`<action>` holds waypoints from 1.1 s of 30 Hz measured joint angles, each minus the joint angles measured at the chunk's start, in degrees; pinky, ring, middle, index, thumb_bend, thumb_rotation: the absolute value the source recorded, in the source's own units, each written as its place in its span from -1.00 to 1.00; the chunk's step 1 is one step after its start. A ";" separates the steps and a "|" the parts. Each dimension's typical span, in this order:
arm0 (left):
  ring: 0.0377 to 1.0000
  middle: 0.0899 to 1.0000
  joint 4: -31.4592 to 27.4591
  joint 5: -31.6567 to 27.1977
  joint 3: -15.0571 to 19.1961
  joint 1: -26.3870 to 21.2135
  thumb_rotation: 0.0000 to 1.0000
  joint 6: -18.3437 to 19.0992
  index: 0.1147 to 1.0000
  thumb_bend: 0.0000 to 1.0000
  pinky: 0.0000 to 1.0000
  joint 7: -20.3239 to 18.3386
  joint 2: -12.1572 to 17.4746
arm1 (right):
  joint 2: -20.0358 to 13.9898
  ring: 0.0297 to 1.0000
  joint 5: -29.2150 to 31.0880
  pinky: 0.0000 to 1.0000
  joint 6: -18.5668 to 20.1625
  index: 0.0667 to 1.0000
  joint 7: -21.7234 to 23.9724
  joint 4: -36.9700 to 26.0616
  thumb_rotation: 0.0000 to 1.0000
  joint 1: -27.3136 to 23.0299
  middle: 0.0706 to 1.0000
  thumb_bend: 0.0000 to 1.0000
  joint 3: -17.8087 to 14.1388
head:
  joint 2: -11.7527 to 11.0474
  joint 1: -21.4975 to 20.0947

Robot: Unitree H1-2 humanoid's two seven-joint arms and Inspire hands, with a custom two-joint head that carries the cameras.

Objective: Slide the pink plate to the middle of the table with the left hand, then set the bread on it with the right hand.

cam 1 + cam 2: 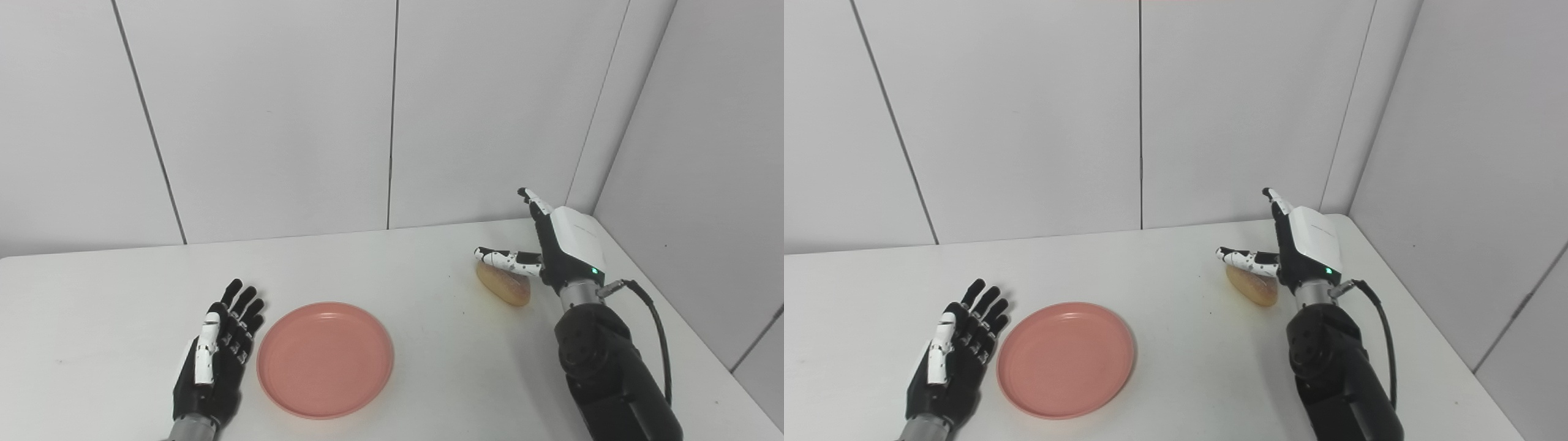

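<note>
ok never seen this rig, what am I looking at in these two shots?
A humanoid robot at a white table, seen through two cameras side by side on its head, so both pictures show one scene. The black arms coming in from the bottom edge end in fingered hands. The left robot hand lies open beside a pink plate, just clear of its rim. The right robot hand is open at a bread roll near the right edge, thumb over it, not yet gripping. Nothing is held.
</note>
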 measured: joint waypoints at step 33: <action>0.87 0.87 -2.57 -0.61 0.16 0.98 1.00 2.82 0.83 -0.43 0.94 0.15 0.62 | -0.88 0.64 4.91 0.45 2.11 0.74 -3.37 22.63 0.06 -6.79 0.70 0.74 4.68 | 2.02 0.00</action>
